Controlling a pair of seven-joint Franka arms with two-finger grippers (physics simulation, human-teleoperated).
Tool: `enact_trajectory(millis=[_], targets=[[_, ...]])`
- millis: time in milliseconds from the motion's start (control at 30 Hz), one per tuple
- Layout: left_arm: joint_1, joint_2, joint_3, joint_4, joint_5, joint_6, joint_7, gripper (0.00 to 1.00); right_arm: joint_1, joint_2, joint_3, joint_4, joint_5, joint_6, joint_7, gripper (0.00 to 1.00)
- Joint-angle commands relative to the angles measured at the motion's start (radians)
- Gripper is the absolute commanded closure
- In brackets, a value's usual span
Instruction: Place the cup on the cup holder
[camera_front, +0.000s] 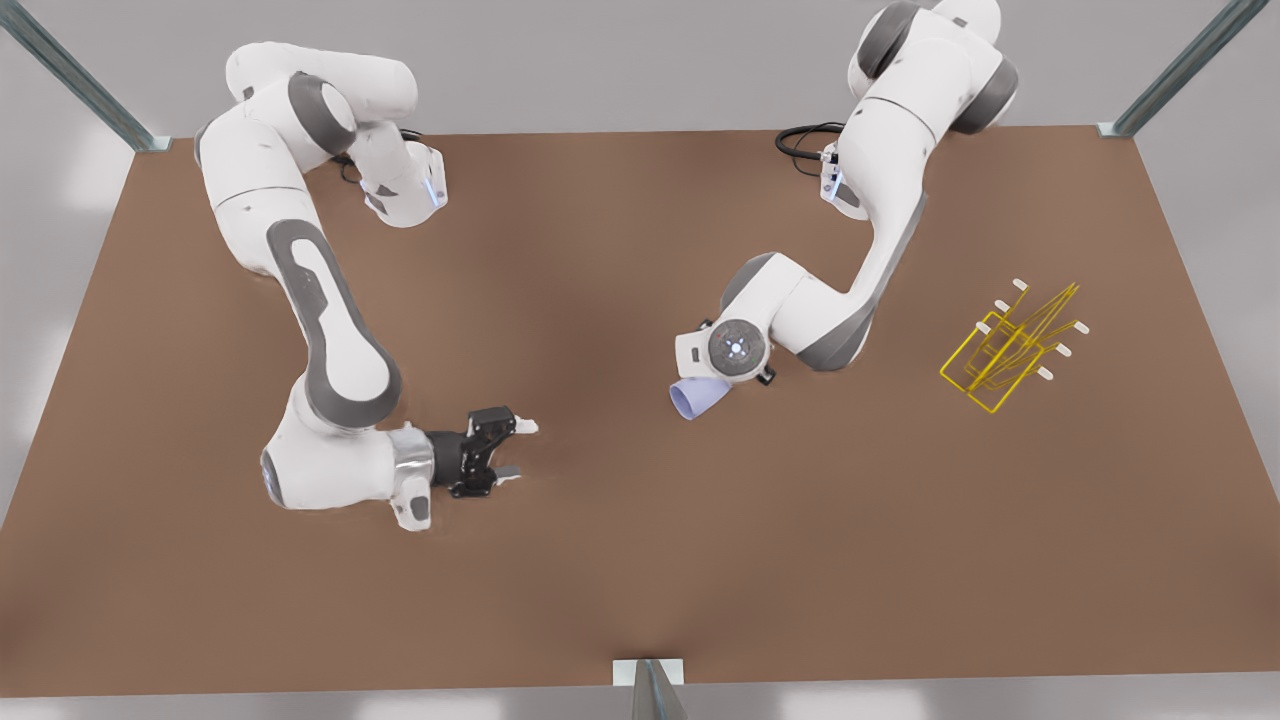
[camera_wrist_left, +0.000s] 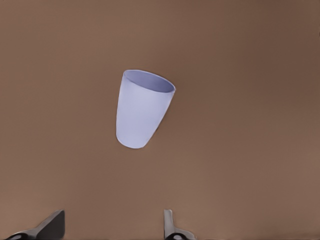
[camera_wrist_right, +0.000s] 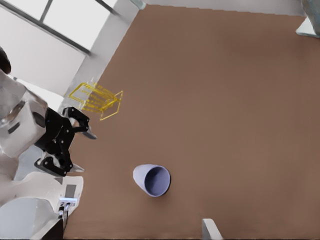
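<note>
Now, cup (camera_front: 698, 398): lying on its side on the counter (camera_front: 600, 560), well apart from the cup holder (camera_front: 1010, 350)
Left tool (camera_wrist_left: 112, 227): above the cup, fingers wide, holding nothing
Right tool (camera_front: 518, 448): low, toward the front view's left, fingers spread, waiting

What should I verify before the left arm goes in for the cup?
1. Left gripper open: ok, fingertips apart.
2. Cup between its fingers: not ok; the cup is ahead of the fingertips, untouched.
3. Cup free on the table, on its side: ok.
4. Cup exactly upright: not ok; it lies on its side.
5. Right gripper out of the way: ok; it is open and waits low, toward the front view's left of the cup.
6. Route to the cup holder: ok; it stands apart at the front view's right, with bare table between.
</note>
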Motion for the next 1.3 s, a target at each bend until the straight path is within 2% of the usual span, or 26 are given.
enact_trajectory(millis=[0, 33, 67, 100, 133, 200, 367, 600, 700, 1267], targets=[[0.0, -0.023, -0.007, -0.062, 0.036, 0.258, 0.365, 0.0, -0.016, -0.185, -0.002, 0.061, -0.537, -0.379, 0.594, 0.0], [0.0, -0.023, -0.007, -0.076, 0.036, 0.265, 0.391, 0.0, -0.047, -0.278, -0.002, 0.078, -0.659, -0.426, 0.625, 0.0], [0.0, -0.044, -0.007, -0.149, 0.036, 0.357, 0.395, 0.0, -0.093, -0.287, 0.003, 0.078, -0.657, -0.456, 0.691, 0.0], [0.0, -0.067, -0.007, -0.231, 0.036, 0.468, 0.395, 0.0, -0.009, -0.309, -0.093, 0.049, -0.67, -0.455, 0.714, 0.0], [0.0, -0.067, -0.007, -0.235, 0.036, 0.488, 0.395, 0.0, 0.217, -0.324, -0.391, -0.008, -0.651, -0.444, 0.712, 0.0], [0.0, -0.064, -0.012, -0.272, 0.036, 0.555, 0.392, 0.0, 0.165, -0.465, -0.382, -0.315, -0.613, -0.202, 0.717, 0.0], [0.0, -0.064, -0.012, -0.401, 0.034, 0.752, 0.389, 0.0, 0.091, -0.421, -0.387, -0.253, -0.59, -0.261, 0.772, 0.0], [0.0, -0.014, -0.012, -0.419, 0.037, 0.796, 0.42, 0.0, 0.004, -0.422, -0.387, -0.238, -0.536, -0.269, 0.768, 0.0], [0.001, 0.006, -0.012, -0.424, 0.037, 0.802, 0.42, 0.0, 0.039, -0.421, -0.381, -0.227, -0.662, -0.265, 0.771, 0.0], [-0.014, 0.065, -0.013, -0.422, 0.108, 0.847, 0.418, 0.0, 0.03, -0.37, -0.388, -0.212, -0.667, -0.307, 0.775, 0.0]])
